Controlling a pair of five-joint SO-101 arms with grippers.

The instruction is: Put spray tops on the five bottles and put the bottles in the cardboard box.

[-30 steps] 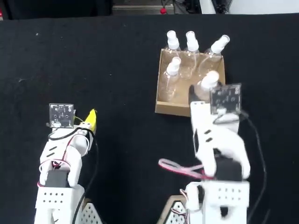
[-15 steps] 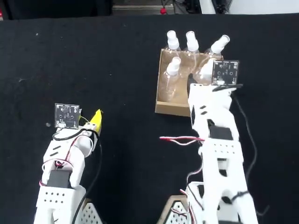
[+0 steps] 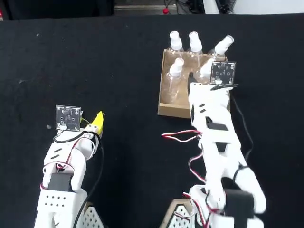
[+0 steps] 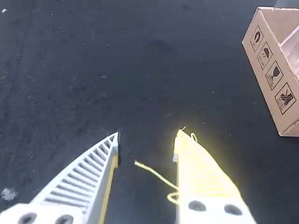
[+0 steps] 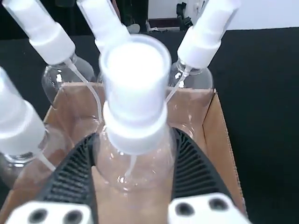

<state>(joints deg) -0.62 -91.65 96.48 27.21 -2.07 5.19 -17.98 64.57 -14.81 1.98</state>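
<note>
A black cloth [image 3: 118,71] covered the table, matte and faintly flecked. 1 pale speck [image 3: 37,34] lay towards its far left corner, and a 2nd speck [image 3: 49,127] sat nearer the front left. In the left wrist view a whitish smudge [image 4: 7,193] marked the same cloth. Beyond the table's far edge sat a small red object [image 3: 165,10], with black cables [image 3: 190,5] tangled just beside it — and a white wall [image 3: 266,5] showed at the far right.
</note>
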